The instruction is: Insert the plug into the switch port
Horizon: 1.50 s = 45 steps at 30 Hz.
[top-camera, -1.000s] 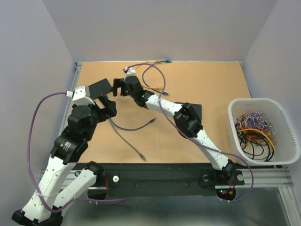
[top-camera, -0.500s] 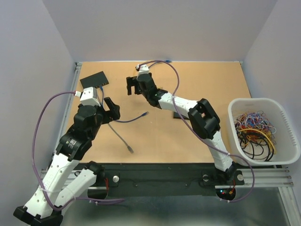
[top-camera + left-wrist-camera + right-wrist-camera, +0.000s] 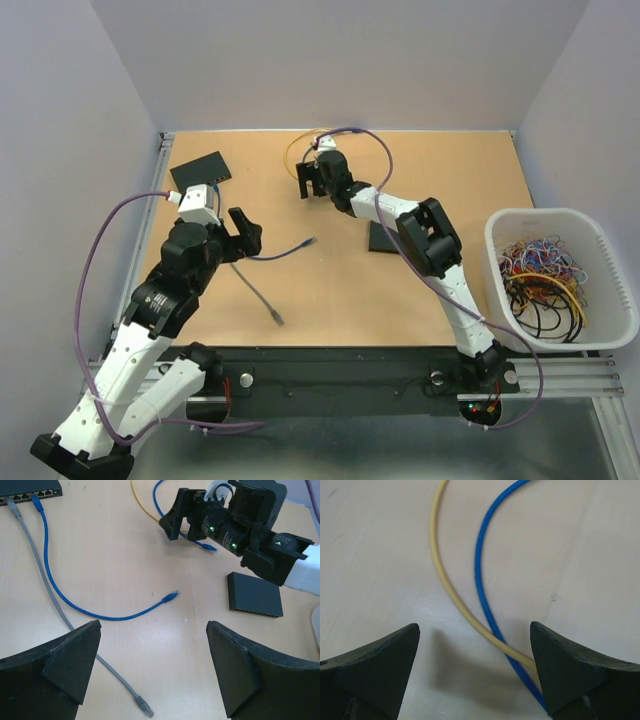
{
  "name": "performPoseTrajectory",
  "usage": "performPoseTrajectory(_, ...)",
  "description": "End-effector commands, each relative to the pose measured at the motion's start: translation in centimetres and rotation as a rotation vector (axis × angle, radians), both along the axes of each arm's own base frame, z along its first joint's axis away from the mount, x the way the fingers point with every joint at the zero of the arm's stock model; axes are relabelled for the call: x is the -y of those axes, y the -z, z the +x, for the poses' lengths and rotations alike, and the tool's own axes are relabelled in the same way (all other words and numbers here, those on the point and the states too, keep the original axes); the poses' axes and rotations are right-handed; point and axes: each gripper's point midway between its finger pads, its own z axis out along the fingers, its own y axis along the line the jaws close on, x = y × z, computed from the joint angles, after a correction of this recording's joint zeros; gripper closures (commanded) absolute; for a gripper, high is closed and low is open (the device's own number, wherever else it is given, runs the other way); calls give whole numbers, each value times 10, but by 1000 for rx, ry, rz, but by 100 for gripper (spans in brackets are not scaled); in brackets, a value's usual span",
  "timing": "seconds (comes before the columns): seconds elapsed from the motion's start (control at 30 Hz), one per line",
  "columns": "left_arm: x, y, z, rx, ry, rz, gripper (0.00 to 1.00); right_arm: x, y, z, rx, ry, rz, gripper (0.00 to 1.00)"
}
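Hovering with the right gripper (image 3: pixel 310 185) low over the far middle of the table (image 3: pixel 450 180), jaws spread wide and gripping nothing. Looking down between its dark fingers (image 3: pixel 370 680) at a yellow cable (image 3: pixel 451 595) and a second blue cable (image 3: pixel 479 570), both lying on the wood and crossing close to the right-hand fingertip. Not touching either of them, as far as can be told.

Holding the left gripper (image 3: pixel 245 228) above the left half of the table, also wide open and empty, well apart from the right one.

Finding the switch (image 3: pixel 200 170) flat at the far left corner of the table. Seeing a gray cable (image 3: pixel 50 605) and a blue cable (image 3: pixel 75 605) sitting side by side in two of its ports. Finding the blue plug (image 3: pixel 311 241) at the free end of that blue cable, lying loose on the wood between the two grippers and touching neither. Finding the free end of the gray cable nearer to the arm bases.

Noticing also a second black box (image 3: pixel 385 238) lying just beside the right arm, and a white bin (image 3: pixel 600 235) of coloured cables standing at the right edge.
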Motion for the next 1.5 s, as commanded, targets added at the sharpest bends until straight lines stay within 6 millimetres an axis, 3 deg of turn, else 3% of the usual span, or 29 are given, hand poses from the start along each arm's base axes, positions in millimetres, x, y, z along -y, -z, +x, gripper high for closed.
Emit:
performPoseTrajectory(0.0, 3, -4, 4, 31, 18, 3, 1, -34, -13, -4, 46, -104, 12, 5)
performPoseTrajectory(0.1, 5, -2, 5, 24, 26, 3, 1, -36, -2, -6, 27, -112, 8, 6)
performPoseTrajectory(0.2, 6, -2, 5, 23, 29, 3, 1, -36, 11, -12, -1, -123, 4, 13)
performPoseTrajectory(0.33, 5, -2, 5, 23, 29, 4, 1, -29, 22, -14, -13, -108, -24, 46)
performPoseTrajectory(0.5, 5, -3, 4, 25, 29, 2, 1, -17, 29, -17, -19, -73, -64, 65)
performPoseTrajectory(0.63, 5, -2, 4, 27, 28, 3, 1, -9, 31, -19, -22, -50, -84, 99)
performPoseTrajectory(0.67, 5, -2, 5, 25, 29, 2, 1, -9, 23, -19, -10, -46, -81, 100)
performPoseTrajectory(0.77, 6, -1, 5, 23, 32, 4, 1, -8, 10, -21, 5, -57, -81, 100)
performPoseTrajectory(0.8, 6, -2, 5, 24, 33, 4, 1, -9, -8, -21, 27, -61, -67, 99)
performPoseTrajectory(0.87, 6, 0, 5, 20, 32, 5, 1, -12, -22, -25, 42, -80, -56, 90)
performPoseTrajectory(0.9, 6, -1, 5, 24, 33, 4, 1, -14, -38, -28, 56, -96, -36, 84)
performPoseTrajectory(0.93, 6, -2, 5, 23, 31, 6, 1, -16, -46, -31, 61, -103, -21, 56)
performPoseTrajectory(0.97, 5, -3, 5, 27, 29, 1, 1, -14, -45, -35, 51, -110, -23, 37)
performPoseTrajectory(1.0, 5, -3, 5, 27, 26, 2, 1, -14, -57, -40, 63, -110, -12, 26)
performPoseTrajectory(1.03, 5, -2, 4, 27, 26, 2, 1, -10, -57, -42, 59, -92, -16, 14)
performPoseTrajectory(1.07, 4, -4, 4, 33, 26, -1, 1, -5, -48, -49, 38, -87, -30, 8)
performPoseTrajectory(1.1, 4, -3, 4, 30, 26, 1, 1, -2, -54, -51, 42, -71, -25, 7)
performPoseTrajectory(1.27, 4, -4, 4, 34, 26, -2, 1, 18, -38, -64, 4, -24, -59, 9)
performPoseTrajectory(1.47, 4, -4, 3, 34, 26, -1, 1, 27, -11, -73, -41, -16, -95, 22)
